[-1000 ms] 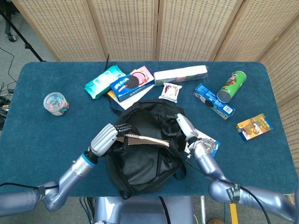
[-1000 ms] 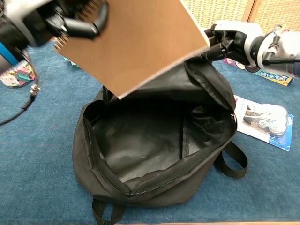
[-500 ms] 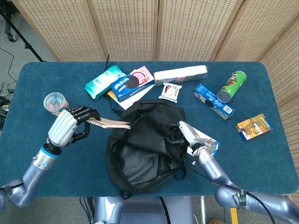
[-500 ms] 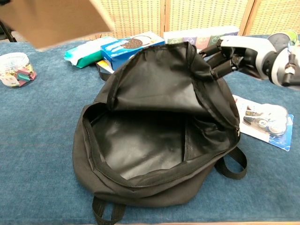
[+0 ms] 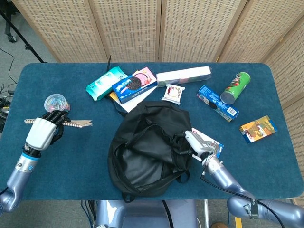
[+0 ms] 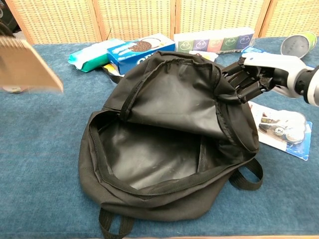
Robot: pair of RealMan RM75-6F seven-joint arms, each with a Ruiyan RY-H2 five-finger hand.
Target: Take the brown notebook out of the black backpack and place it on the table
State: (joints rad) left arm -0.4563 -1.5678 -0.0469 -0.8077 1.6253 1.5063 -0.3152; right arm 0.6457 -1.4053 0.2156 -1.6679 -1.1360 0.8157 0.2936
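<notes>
The black backpack (image 5: 147, 152) lies open at the table's front middle, its inside (image 6: 154, 154) showing nothing in it. My left hand (image 5: 42, 134) holds the brown spiral notebook (image 5: 71, 123) at the far left of the table, well clear of the bag. The head view shows the notebook edge-on; in the chest view it is a blurred brown sheet (image 6: 25, 67) held in the air at the left edge. My right hand (image 5: 197, 142) grips the backpack's right rim, its dark fingers (image 6: 244, 82) curled over the zipper edge.
A clear jar of clips (image 5: 56, 102) stands just behind my left hand. Along the back lie a teal pack (image 5: 105, 81), a cookie box (image 5: 134, 85), a long white box (image 5: 184, 75), a green can (image 5: 236, 87) and a blue box (image 5: 217, 102). A blister pack (image 6: 281, 128) lies under my right arm.
My left hand has carried the notebook from above the bag's mouth out to the far left. The bag's top flap has sagged, and my right hand has moved lower with the rim.
</notes>
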